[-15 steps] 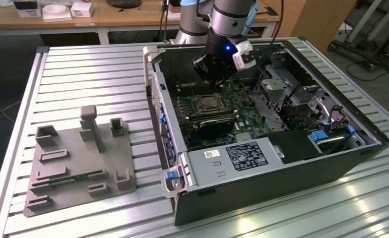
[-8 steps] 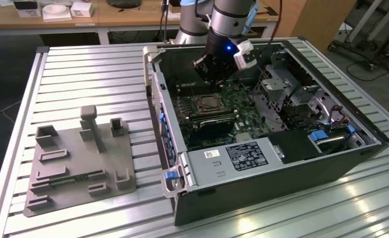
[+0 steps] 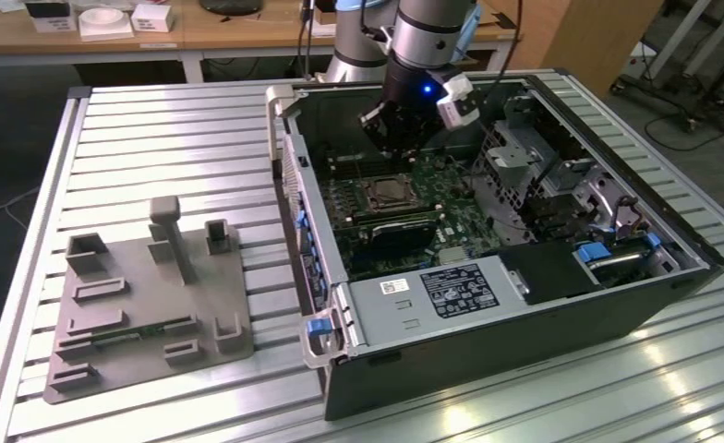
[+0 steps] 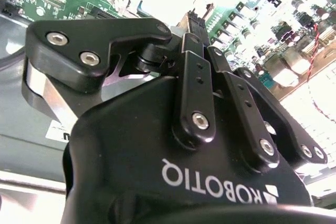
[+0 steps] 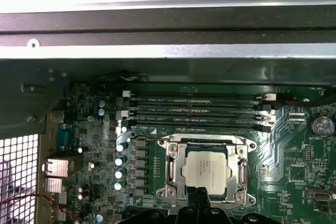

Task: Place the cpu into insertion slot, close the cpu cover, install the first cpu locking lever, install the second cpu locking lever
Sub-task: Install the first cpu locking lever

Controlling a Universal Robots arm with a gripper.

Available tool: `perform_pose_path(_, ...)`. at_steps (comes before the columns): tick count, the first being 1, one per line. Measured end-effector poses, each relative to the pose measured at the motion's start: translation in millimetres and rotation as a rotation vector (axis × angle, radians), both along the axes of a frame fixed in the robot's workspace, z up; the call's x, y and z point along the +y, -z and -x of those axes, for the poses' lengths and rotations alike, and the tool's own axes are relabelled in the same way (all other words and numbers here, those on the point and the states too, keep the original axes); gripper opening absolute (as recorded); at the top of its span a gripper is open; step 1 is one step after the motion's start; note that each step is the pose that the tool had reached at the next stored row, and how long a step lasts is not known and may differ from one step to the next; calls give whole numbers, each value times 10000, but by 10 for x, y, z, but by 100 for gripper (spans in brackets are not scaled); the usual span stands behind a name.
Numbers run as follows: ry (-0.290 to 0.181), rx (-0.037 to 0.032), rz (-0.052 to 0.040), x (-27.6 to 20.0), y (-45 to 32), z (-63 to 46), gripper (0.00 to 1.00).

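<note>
Inside the open computer case (image 3: pixel 523 332) the gripper (image 3: pixel 393 152) hangs over the green board, its jaws pressed together on nothing. In the first wrist view its tips reach the edge of the insertion slot (image 5: pixel 169 153), where the cpu (image 5: pixel 206 169) lies with the cpu cover (image 5: pixel 206 146) flat around it, and the memory slots (image 5: pixel 199 111) run between socket and case wall. In the second wrist view the gripper's black body blocks most of the board, while the exterior view adds a grey fixture plate (image 3: pixel 152 305) well apart on the slatted table (image 3: pixel 177 120).
</note>
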State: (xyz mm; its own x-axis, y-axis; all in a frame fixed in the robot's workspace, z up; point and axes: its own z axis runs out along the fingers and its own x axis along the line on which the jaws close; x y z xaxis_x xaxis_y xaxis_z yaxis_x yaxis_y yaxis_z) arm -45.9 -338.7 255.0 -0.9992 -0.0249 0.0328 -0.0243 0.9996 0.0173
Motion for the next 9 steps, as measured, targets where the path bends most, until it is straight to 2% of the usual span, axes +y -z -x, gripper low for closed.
perform_pose_path(9,-19,0,-1,0,0,0,11)
